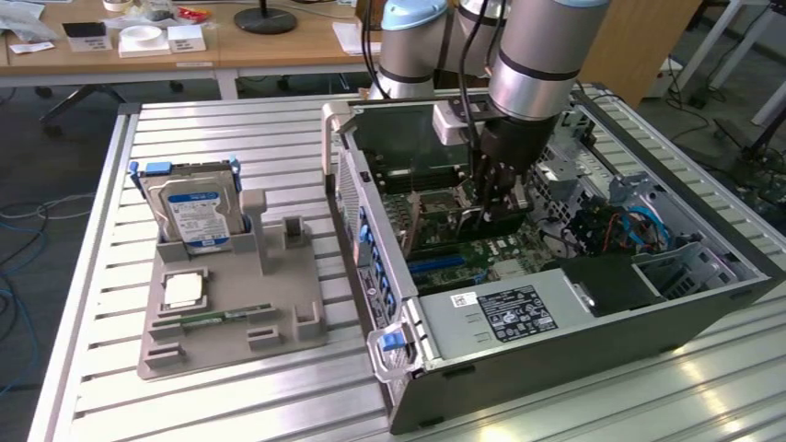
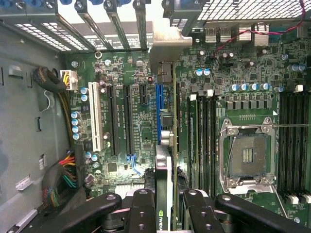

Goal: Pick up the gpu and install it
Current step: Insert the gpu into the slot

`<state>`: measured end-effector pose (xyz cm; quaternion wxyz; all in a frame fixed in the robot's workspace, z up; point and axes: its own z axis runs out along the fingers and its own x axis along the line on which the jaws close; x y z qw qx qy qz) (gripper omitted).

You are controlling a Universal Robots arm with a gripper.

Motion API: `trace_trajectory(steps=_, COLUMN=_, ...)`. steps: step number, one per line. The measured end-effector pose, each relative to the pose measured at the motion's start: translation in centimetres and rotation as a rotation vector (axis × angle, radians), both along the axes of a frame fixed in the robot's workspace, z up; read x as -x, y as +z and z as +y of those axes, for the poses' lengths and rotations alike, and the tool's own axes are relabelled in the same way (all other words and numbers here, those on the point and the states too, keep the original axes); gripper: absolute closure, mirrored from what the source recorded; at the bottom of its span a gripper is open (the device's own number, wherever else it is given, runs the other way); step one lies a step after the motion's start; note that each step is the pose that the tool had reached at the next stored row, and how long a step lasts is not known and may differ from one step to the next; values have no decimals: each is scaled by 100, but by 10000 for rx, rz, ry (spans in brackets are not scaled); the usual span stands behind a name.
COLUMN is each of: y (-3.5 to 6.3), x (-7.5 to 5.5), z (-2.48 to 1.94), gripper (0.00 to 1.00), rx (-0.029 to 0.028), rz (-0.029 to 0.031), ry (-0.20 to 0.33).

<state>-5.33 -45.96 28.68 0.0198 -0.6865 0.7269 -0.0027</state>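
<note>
My fingers (image 2: 145, 208) and the gpu (image 2: 163, 194) clamped between them run off the wrist view's edge. In the exterior view my gripper (image 1: 491, 216) hides part of the card's upper edge.

A small green-and-white emblem (image 2: 159, 224) sits on the dark edge of the gpu (image 2: 164, 194). It looks like the Nvidia eye, though it is partly cut off. The hard drive (image 1: 184, 184) carries a blue-and-white label (image 1: 198, 221) whose print cannot be read. In the computer case (image 1: 590, 341), a black label (image 1: 511, 314) and a white sticker (image 1: 462, 299) bear print too fine to read.
</note>
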Motion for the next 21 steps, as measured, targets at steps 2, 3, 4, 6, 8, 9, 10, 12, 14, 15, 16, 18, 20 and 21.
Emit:
trace_trajectory(steps=2, y=0, x=0, z=0, gripper=73, rx=1, rz=1, ry=0)
trace_trajectory(steps=3, y=-1, x=0, z=0, gripper=73, rx=-1, rz=0, ry=0)
trace_trajectory(steps=4, y=-3, x=0, z=0, gripper=73, rx=-2, rz=-1, ry=0)
trace_trajectory(steps=6, y=-14, x=0, z=0, gripper=73, rx=-5, rz=-2, ry=0)
trace_trajectory(steps=8, y=-18, x=0, z=0, gripper=73, rx=-1, rz=0, ry=0)
trace_trajectory(steps=9, y=-18, x=0, z=0, gripper=73, rx=0, rz=0, ry=0)
trace_trajectory(steps=10, y=-18, x=0, z=0, gripper=73, rx=0, rz=0, ry=0)
trace_trajectory(steps=12, y=-18, x=0, z=0, gripper=73, rx=-2, rz=-1, ry=-1)
trace_trajectory(steps=14, y=-19, x=0, z=0, gripper=73, rx=-2, rz=-1, ry=0)
trace_trajectory(steps=15, y=-21, x=0, z=0, gripper=73, rx=-2, rz=-1, ry=0)
trace_trajectory(steps=16, y=-28, x=0, z=1, gripper=73, rx=-8, rz=-3, ry=0)
trace_trajectory(steps=18, y=-40, x=0, z=0, gripper=73, rx=-2, rz=-1, ry=0)
trace_trajectory(steps=20, y=-42, x=0, z=-1, gripper=73, rx=1, rz=1, ry=1)
trace_trajectory(steps=21, y=-44, x=1, z=-4, gripper=73, rx=-2, rz=-1, ry=0)
